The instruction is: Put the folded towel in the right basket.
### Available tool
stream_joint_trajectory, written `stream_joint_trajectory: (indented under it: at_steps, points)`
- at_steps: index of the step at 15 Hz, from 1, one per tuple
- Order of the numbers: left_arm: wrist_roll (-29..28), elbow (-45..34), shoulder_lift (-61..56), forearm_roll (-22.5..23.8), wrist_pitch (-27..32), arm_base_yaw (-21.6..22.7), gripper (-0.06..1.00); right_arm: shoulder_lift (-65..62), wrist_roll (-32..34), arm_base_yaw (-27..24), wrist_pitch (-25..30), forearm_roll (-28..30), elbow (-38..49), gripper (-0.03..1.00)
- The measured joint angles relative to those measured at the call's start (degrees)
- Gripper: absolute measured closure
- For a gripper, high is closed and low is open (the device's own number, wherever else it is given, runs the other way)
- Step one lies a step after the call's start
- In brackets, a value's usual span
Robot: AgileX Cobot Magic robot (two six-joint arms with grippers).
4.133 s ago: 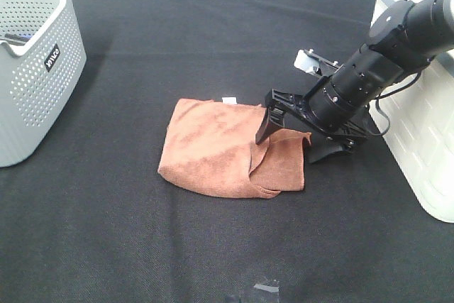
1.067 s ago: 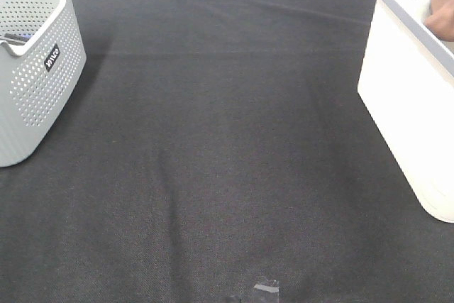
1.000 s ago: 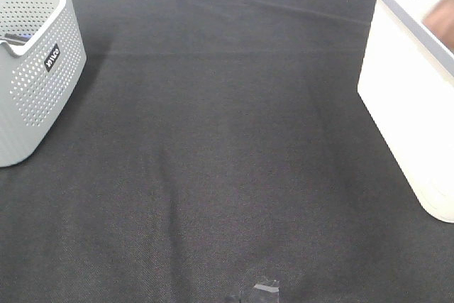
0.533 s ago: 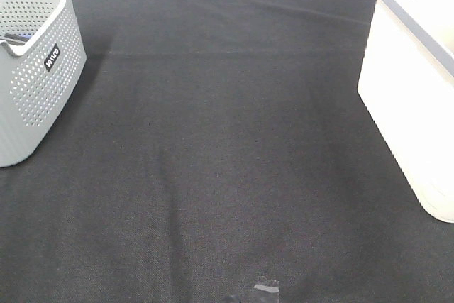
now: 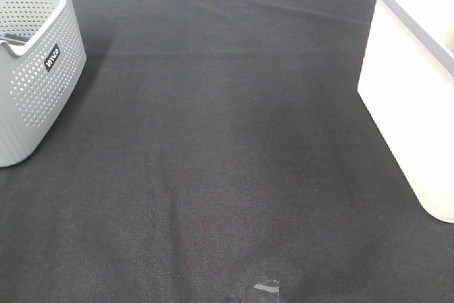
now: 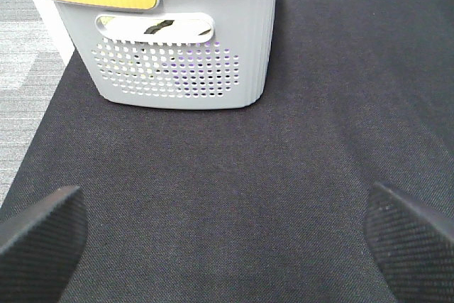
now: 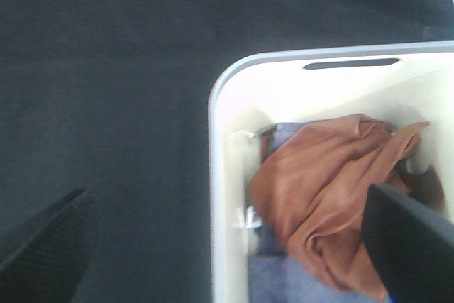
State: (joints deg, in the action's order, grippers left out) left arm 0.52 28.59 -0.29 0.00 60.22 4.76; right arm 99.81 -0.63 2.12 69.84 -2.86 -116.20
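Observation:
The rust-brown towel [image 7: 333, 189] lies crumpled inside the white right basket [image 7: 220, 196], seen only in the right wrist view; it is hidden in the high view, where the right basket [image 5: 411, 104] stands at the right edge. My right gripper [image 7: 227, 246] is open and empty above the basket's corner, its dark fingertips [image 7: 404, 246] spread wide. My left gripper [image 6: 227, 235] is open and empty over the black cloth, facing the grey left basket [image 6: 177, 62]. Neither arm shows in the high view.
The grey perforated left basket [image 5: 32, 62] stands at the left edge and holds several items. A blue-grey cloth [image 7: 284, 274] lies under the towel in the right basket. Black cloth [image 5: 227, 147] covers the table. A small tape piece [image 5: 266, 289] sits near the front edge.
The towel left the table with my right gripper and went over the right basket. The brown patch at the basket's rim earlier is gone from the high view.

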Motion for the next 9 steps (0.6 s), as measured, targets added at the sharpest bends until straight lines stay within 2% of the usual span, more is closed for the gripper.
stream_joint_trajectory:
  at_steps: [2,7,8,9]
  points:
    - [0.00,0.00,0.00,0.00,0.00,0.00,-0.04,-6.88,1.32,1.32,0.00,0.00,6.42,0.00]
    - [0.00,0.00,0.00,0.00,0.00,0.00,-0.04,-33.12,1.78,1.43,0.00,4.41,34.43,0.00]
    - [0.00,0.00,0.00,0.00,0.00,0.00,-0.04,-33.12,1.78,1.43,0.00,4.41,34.43,0.00]
    - [0.00,0.00,0.00,0.00,0.00,0.00,-0.04,-38.16,1.95,1.43,0.00,4.53,39.42,0.00]
